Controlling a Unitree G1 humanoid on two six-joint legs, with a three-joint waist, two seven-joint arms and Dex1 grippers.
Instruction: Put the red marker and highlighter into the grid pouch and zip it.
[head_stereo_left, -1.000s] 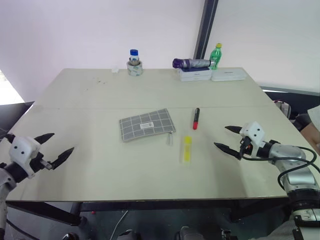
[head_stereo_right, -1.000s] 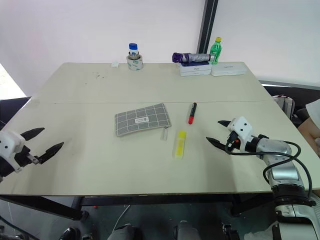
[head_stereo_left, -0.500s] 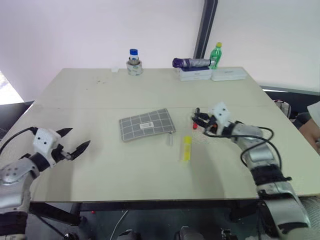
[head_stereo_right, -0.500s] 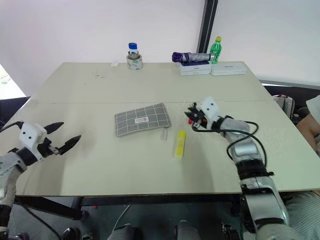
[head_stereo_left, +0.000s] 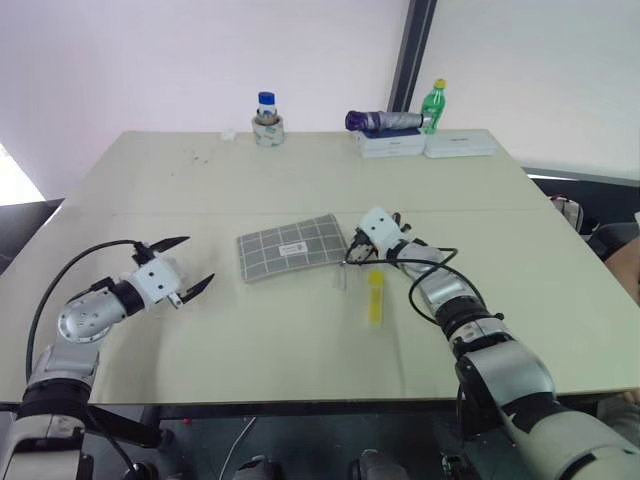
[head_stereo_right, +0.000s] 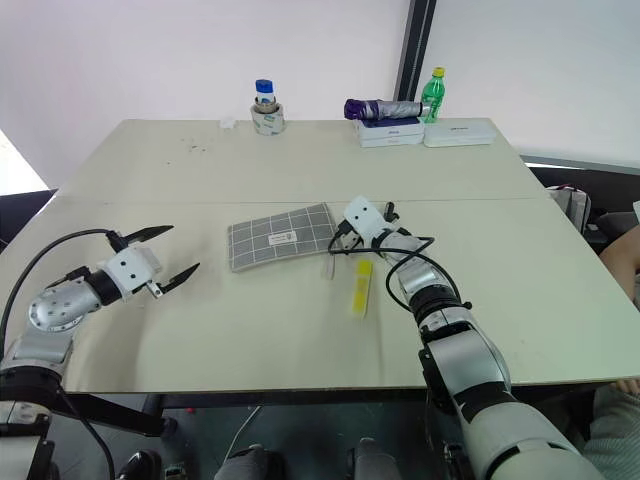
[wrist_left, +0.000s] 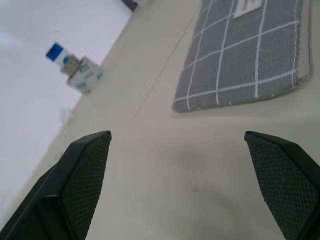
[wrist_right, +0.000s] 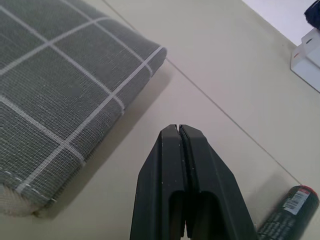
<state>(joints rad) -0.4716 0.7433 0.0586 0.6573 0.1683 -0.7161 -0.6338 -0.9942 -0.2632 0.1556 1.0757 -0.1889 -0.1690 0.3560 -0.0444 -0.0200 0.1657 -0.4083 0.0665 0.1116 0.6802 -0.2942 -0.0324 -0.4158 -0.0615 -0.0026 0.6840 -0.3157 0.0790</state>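
On the pale beige counter (head_stereo_left: 200, 190) seen from the head, the flat grey fabric grid pouch with white lines (head_stereo_left: 292, 247) lies near the middle, its long axis running across the view; the right tool (head_stereo_left: 352, 254) sits at the pouch's right end, fingers pressed together on nothing visible, while the stubby bright-yellow highlighter (head_stereo_left: 374, 297) lies just nearer the robot, pointing away from it. The left tool (head_stereo_left: 180, 270) hovers well apart to the pouch's left, spread wide and empty, so the right arm is the nearer one, I judge. At the far edge stand a blue-capped jar (head_stereo_left: 266, 120), a green bottle (head_stereo_left: 433, 107) and white boxes (head_stereo_left: 425, 147); behind is a white wall. From the left wrist, the pouch's grey weave lies ahead to the upper right, beyond the open fingers (wrist_left: 82, 170). From the right wrist, the closed fingers (wrist_right: 186, 195) point past the pouch's corner, and the slim red marker's black body (wrist_right: 287, 210) lies just beside them on bare counter.
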